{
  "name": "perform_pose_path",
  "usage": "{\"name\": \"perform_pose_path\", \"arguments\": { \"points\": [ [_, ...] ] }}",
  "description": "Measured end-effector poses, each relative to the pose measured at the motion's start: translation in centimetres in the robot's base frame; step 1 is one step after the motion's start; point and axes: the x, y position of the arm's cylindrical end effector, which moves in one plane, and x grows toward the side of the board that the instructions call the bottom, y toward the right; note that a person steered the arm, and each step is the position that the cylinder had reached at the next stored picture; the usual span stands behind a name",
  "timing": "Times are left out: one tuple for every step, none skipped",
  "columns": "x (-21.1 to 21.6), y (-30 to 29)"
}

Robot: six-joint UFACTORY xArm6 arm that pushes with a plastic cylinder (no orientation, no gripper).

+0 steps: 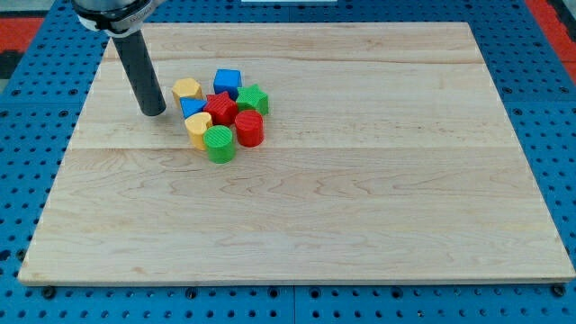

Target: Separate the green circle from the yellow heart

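Observation:
The green circle [219, 144] sits at the bottom of a tight cluster of blocks left of the board's centre. The yellow heart [198, 128] touches it on its upper left. My tip [154, 112] rests on the board to the view's left of the cluster, about fifty pixels left of the yellow heart and slightly above it, touching no block. The dark rod rises from it toward the view's top left.
The cluster also holds a red cylinder [249, 129], a red star [220, 108], a green star [253, 98], a blue cube [228, 83], a yellow hexagon [186, 89] and a small blue block [191, 107]. The wooden board [360, 198] lies on a blue pegboard surround.

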Motion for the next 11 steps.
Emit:
{"name": "perform_pose_path", "arguments": {
  "points": [
    [0.1, 0.0],
    [0.2, -0.2],
    [4.3, 1.6],
    [7.7, 3.6],
    [6.4, 6.0],
    [6.1, 6.5],
    [6.1, 6.9],
    [6.1, 7.5],
    [6.1, 7.6],
    [4.7, 7.6],
    [1.4, 5.8]
  ]
}}
